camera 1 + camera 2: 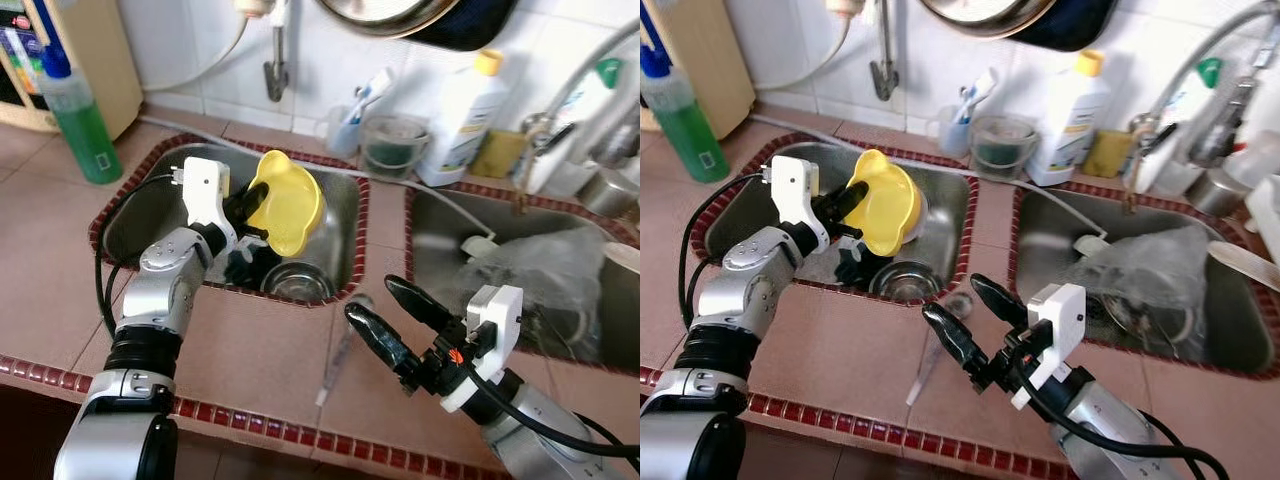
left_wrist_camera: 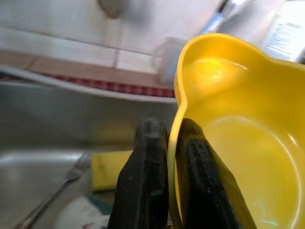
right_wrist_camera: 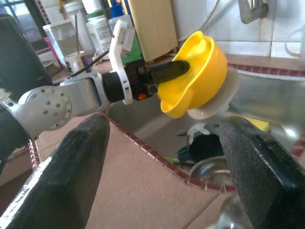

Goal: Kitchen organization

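A yellow plastic bowl (image 1: 288,204) hangs tilted above the left sink basin (image 1: 135,225). My left gripper (image 1: 252,208) is shut on its rim, one finger inside the bowl (image 2: 228,157) and one outside, as the left wrist view shows close up. My right gripper (image 1: 392,315) stands open over the tiled counter in front of the divider between the two basins, holding nothing. In the right wrist view its two fingers (image 3: 78,162) frame the bowl (image 3: 198,76) and the left arm.
In the left basin lie a steel cup (image 1: 296,282), a dark item, a yellow sponge (image 2: 110,169) and a fork (image 2: 57,188). A steel spoon (image 1: 338,362) rests on the counter. The right basin (image 1: 445,250) holds plastic wrap. Bottles (image 1: 78,120) and a white detergent bottle (image 1: 462,120) line the back.
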You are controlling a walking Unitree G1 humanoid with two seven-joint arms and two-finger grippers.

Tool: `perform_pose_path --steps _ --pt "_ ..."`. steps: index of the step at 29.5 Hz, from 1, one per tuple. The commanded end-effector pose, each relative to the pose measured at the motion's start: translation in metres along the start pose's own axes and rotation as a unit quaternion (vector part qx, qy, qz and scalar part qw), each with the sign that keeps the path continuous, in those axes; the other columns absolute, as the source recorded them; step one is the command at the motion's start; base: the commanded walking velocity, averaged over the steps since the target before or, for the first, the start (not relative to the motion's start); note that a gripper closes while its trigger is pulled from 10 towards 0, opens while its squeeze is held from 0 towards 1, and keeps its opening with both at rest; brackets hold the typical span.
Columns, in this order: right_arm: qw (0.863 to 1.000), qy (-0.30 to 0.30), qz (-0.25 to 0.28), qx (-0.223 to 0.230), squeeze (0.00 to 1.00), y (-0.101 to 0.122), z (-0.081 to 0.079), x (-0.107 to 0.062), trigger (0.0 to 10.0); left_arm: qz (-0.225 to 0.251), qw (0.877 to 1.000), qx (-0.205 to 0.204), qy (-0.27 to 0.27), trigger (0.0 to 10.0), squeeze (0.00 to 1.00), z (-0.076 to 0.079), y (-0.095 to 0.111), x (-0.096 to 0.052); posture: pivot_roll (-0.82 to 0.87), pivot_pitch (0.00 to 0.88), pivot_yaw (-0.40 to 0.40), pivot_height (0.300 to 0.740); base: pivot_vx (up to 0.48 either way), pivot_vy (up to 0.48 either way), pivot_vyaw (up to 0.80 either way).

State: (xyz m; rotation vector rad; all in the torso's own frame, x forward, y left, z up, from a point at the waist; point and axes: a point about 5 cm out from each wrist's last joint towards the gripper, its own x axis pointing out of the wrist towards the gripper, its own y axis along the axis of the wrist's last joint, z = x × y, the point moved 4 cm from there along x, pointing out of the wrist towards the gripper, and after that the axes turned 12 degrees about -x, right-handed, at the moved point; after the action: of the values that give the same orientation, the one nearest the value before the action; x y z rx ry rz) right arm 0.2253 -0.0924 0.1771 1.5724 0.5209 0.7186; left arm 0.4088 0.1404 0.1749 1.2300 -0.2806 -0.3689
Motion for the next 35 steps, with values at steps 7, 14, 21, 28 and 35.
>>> perform_pose_path --steps 7,14,21,28,35 --pt "1.0 -0.008 -0.014 0.001 0.0 -0.003 0.001 -0.004 10.0 -0.019 1.0 0.02 -0.009 10.0 0.0 0.007 -0.005 0.004 -0.09 0.061 -0.066 0.74 0.0 0.0 0.0" --pt "1.0 -0.019 -0.019 0.008 0.0 -0.005 -0.001 -0.007 10.0 -0.056 0.998 0.034 0.0 10.0 0.0 0.004 -0.024 0.004 -0.09 0.077 -0.057 0.74 0.0 0.0 0.0" --pt "0.999 -0.034 -0.034 0.018 0.0 -0.009 -0.006 -0.014 10.0 -0.083 0.996 0.033 0.023 10.0 0.0 0.0 -0.038 0.007 -0.12 0.098 -0.043 0.74 0.0 0.0 0.0" --pt "0.998 -0.044 -0.039 0.019 0.0 -0.008 -0.008 -0.018 10.0 -0.078 0.996 0.034 0.04 10.0 0.0 -0.003 -0.036 0.013 -0.13 0.123 -0.045 0.74 0.0 0.0 0.0" --pt "0.998 -0.042 -0.021 0.034 0.0 0.0 -0.017 -0.024 10.0 -0.02 0.999 0.007 0.05 10.0 0.0 0.002 -0.007 0.027 -0.15 0.161 -0.057 0.74 0.0 0.0 0.0"
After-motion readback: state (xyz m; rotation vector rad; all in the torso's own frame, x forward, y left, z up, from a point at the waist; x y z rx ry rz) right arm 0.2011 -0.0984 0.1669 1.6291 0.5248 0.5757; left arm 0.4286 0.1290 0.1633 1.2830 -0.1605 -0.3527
